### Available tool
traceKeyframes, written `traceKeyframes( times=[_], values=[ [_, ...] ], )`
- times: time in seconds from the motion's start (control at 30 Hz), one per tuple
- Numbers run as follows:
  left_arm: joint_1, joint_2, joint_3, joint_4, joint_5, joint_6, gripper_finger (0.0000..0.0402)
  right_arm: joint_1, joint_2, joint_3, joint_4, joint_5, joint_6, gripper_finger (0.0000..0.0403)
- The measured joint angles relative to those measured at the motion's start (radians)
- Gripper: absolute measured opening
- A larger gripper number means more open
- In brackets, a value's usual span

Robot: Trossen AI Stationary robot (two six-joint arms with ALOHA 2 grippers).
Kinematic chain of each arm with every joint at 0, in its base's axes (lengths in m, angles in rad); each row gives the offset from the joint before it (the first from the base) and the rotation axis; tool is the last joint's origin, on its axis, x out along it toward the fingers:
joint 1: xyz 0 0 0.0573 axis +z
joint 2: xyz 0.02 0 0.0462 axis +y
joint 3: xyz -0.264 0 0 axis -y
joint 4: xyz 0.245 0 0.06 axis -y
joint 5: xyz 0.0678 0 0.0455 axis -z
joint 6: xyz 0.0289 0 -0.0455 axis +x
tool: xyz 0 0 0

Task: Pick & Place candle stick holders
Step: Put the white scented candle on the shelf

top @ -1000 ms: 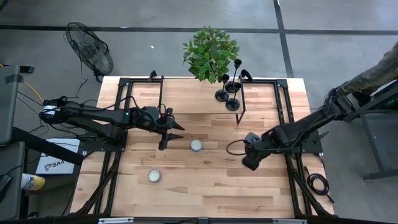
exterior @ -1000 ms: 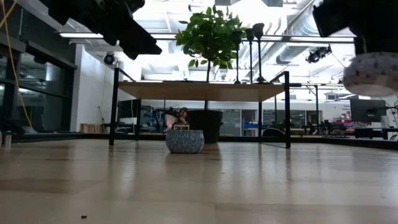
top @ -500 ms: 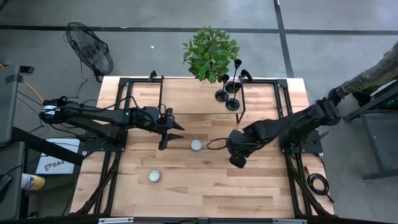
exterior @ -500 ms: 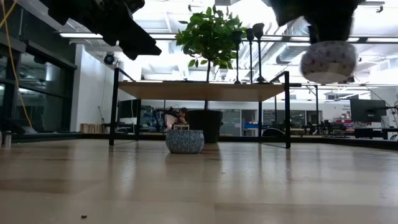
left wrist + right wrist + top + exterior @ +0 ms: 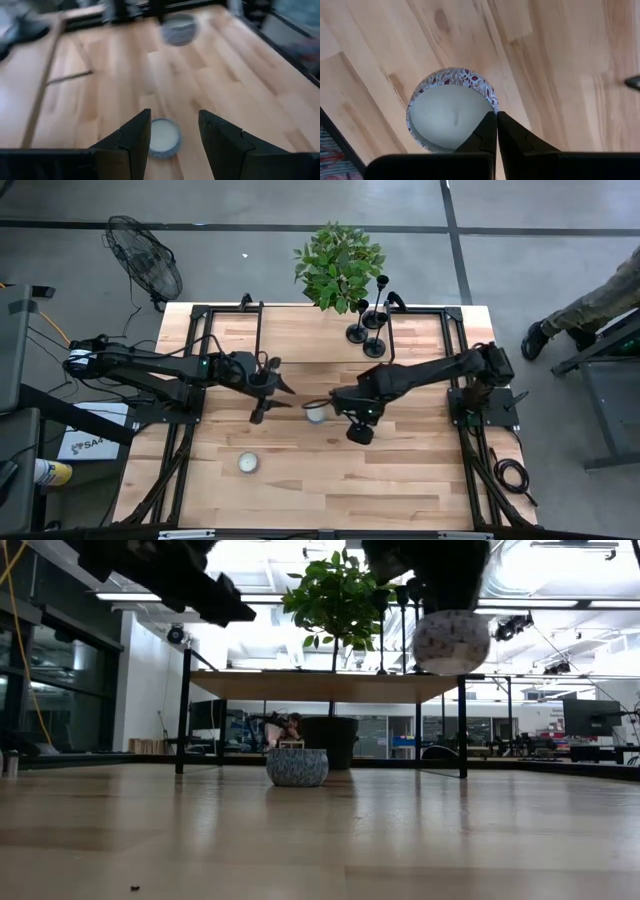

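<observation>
Three black candlestick holders [image 5: 357, 332] [image 5: 374, 319] [image 5: 375, 347] stand on their round bases at the table's far side, by the potted plant [image 5: 338, 265]; no gripper is near them. My right gripper [image 5: 358, 430] is over the table's middle, shut on a white candle in a patterned tin [image 5: 451, 110], which hangs in the air in the low view [image 5: 450, 640]. A second such candle [image 5: 316, 412] sits on the table just left of it. My left gripper [image 5: 268, 398] is open and empty, hovering left of that candle [image 5: 162, 137]. My right gripper pinches the candle tin's rim [image 5: 489, 102] between its two fingers [image 5: 487, 131], which come from above and point down. The tin hangs below the fingers with its open top up, lifted clear of the table [image 5: 450, 640].
A third candle [image 5: 248, 463] sits on the table toward the near left. Black frame rails [image 5: 388, 340] cross the table's far part beside the holders. A fan [image 5: 145, 260] stands off the far left corner. A person's leg [image 5: 590, 305] shows off the right edge.
My right gripper has carried the candle toward the table's left edge, from near the right side to the middle beside the resting candle, and a little upward. It has stayed shut on the tin, which has kept clear of the table.
</observation>
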Motion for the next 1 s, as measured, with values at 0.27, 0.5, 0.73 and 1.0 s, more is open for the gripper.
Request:
traceKeyframes(
  times=[0.27,0.5,0.73,1.0],
  values=[
    [-0.020,0.008,0.000,0.042,0.055,0.195,0.0163,-0.067,0.046,0.036,0.022,-0.008,-0.071,0.0000],
    [-0.116,0.076,0.000,0.189,-0.226,0.109,0.0163,-0.114,0.055,0.036,0.060,0.081,0.025,0.0000],
    [-0.180,0.175,0.000,0.329,-0.464,-0.011,0.0163,-0.119,0.055,0.036,0.128,0.187,0.055,0.0000],
    [-0.183,0.265,0.000,0.447,-0.584,-0.142,0.0163,-0.094,0.055,0.036,0.162,0.339,0.077,0.0000]
  ],
)
